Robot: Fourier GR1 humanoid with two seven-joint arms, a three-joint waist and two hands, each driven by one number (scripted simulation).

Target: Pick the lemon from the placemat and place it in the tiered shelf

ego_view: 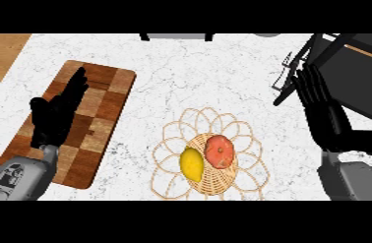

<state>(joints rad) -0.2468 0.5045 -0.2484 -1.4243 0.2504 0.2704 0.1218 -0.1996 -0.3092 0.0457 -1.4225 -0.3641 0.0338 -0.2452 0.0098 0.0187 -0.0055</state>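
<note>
A yellow lemon (191, 164) lies on a woven, flower-shaped placemat (209, 154) at the lower middle of the counter, touching an orange-red fruit (219, 151) on its right. The dark tiered shelf (341, 65) stands at the upper right, partly cut off by the view's edge. My right hand (323, 111) is open, fingers straight, just in front of the shelf and well right of the placemat. My left hand (56, 111) is open too, resting over the wooden board at the left. Neither hand touches the lemon.
A checkered wooden cutting board (94, 121) lies slanted on the left of the white marble counter (181, 75). A dark object (176, 36) shows at the counter's far edge. A strip of wood (11, 47) shows at the upper left corner.
</note>
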